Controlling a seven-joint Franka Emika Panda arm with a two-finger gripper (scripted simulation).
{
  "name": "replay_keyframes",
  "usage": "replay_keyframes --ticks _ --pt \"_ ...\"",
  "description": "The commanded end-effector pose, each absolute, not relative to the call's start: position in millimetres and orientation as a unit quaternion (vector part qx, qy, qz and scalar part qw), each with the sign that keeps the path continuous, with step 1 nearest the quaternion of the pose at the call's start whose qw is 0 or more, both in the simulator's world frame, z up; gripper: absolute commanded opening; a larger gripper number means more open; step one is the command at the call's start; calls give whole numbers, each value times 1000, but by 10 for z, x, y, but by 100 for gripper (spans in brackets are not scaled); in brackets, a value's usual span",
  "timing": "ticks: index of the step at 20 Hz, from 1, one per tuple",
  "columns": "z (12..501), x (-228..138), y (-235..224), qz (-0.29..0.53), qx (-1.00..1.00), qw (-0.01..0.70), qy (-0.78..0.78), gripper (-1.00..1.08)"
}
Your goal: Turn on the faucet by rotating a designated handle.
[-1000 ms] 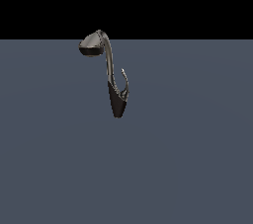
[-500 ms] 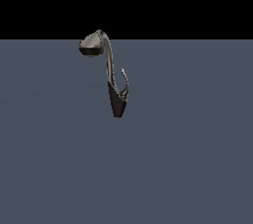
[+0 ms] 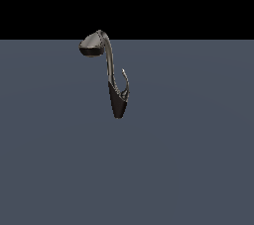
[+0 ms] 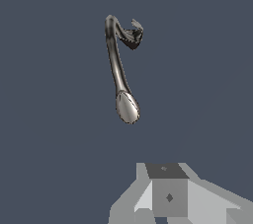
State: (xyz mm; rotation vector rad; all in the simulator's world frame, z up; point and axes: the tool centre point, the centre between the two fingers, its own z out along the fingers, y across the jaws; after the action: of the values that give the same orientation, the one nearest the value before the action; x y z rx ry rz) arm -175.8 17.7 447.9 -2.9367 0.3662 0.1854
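End effector well short of the handle

The end effector shows only as a grey body; its jaw spread cannot be told. Beyond it lies the faucet, head nearest, neck running away to the handle at the far base.

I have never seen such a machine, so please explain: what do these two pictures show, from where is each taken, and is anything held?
Both are simulator renders of one moment. The exterior view comes from a camera off the arm: a faucet stands alone on a grey surface, with a small hooked handle curling up from its dark base. The arm does not appear there. The wrist view comes from a camera on the arm, looking down at the same faucet and handle. The pale blocks at the picture's edge are part of the robot's hand; its fingers are not clearly shown. Nothing is held.
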Motion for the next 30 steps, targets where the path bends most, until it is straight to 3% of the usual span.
replay_keyframes --ticks 1,15,30 --pt "4380 -1575 217 73 -979 107 156 -100" --pt "3638 -581 308 143 -903 200 353 -100" --pt "2488 295 165 226 -750 261 564 -100"
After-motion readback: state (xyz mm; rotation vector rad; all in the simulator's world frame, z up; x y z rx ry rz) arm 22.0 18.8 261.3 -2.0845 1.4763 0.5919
